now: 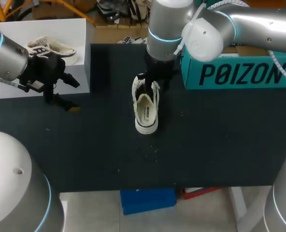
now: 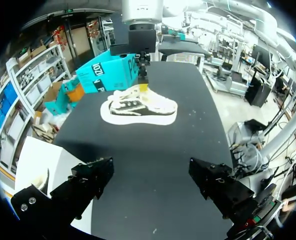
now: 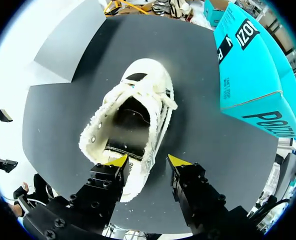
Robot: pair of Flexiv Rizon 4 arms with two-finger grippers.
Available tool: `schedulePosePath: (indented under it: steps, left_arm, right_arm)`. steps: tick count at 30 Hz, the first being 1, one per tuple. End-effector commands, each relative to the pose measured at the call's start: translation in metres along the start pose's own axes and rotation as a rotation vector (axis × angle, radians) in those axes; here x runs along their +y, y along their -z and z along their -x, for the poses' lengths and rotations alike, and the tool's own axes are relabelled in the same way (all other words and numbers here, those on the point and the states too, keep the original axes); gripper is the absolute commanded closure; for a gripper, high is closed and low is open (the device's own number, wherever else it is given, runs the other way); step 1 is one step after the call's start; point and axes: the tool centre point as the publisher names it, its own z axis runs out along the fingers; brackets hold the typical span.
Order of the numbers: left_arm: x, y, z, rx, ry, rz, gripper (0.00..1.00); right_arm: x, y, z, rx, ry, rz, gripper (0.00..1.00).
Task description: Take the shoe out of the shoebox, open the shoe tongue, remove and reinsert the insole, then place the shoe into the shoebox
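- Right wrist view: shoe (image 3: 130,125) is out of the shoebox (image 3: 253,65), which sits at its 2 o'clock.
- Right gripper (image 3: 148,161) is part open at the shoe's rim; left gripper (image 2: 150,170) is open too, at 9 o'clock.
- Tongue step, I reckon: next I pinch the tongue and pull it open.

Mid-frame, a cream-and-black canvas shoe (image 2: 140,106) sits on the black table (image 2: 153,150), ahead of the left gripper (image 2: 151,176) and its spread fingers.
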Motion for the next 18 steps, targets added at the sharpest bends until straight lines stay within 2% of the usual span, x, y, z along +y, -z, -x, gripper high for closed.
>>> schedulePosePath:
  steps: [1, 18]
  left_arm:
    - [0.001, -0.001, -0.001, -0.005, -0.002, -0.002, 0.0]
    - [0.001, -0.001, -0.001, -0.005, -0.002, -0.002, 0.0]
  right_arm:
    - [0.005, -0.012, -0.001, -0.001, -0.001, -0.009, 0.57]
    - [0.007, -0.044, 0.0, -0.029, -0.017, -0.041, 0.57]
